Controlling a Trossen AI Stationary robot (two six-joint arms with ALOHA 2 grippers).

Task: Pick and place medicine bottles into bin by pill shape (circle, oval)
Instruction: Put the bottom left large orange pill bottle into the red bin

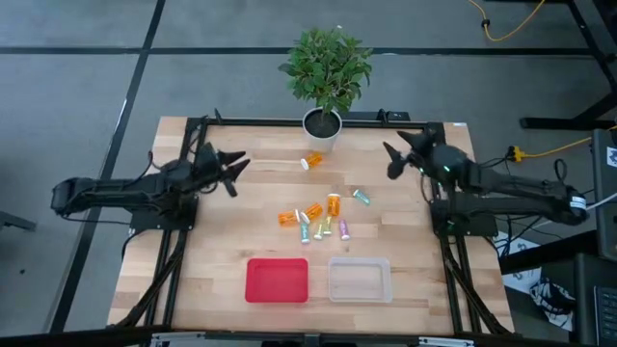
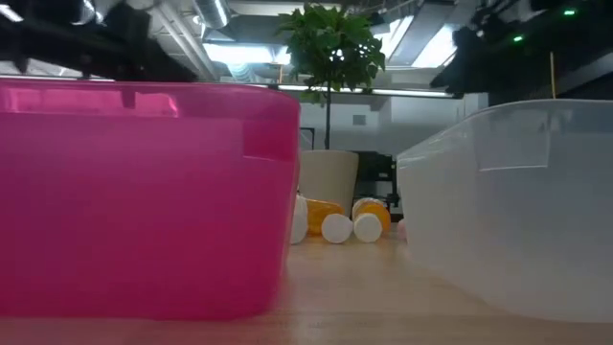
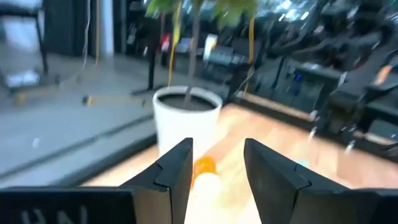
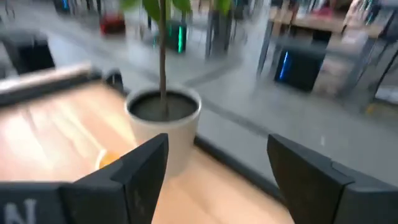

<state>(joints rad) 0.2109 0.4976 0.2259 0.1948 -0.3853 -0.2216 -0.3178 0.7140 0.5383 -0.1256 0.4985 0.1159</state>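
From above, a lone orange bottle [image 1: 311, 161] is seen just in front of the plant pot [image 1: 322, 126], the other bottles [image 1: 318, 220] clustered farther toward the red bin [image 1: 277, 280] and clear bin [image 1: 360, 280].

At counter level, the bins appear empty.

Through the left wrist, the left gripper [image 3: 216, 171], fingers narrowly parted and empty, is aimed at that bottle, seemingly; reaching is underway, and spreading and descent are needed.

The right gripper [image 4: 217, 168] is held spread near the pot.

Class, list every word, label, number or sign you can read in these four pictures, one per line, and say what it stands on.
None can be read.
Medicine bottles: any labels are too small to read.
Red bin and clear bin: no writing shows.
White plant pot: plain.
Left wrist view, bottom edge: pale marks, cut off and blurred.
Right wrist view, bottom corner: the same, unreadable.
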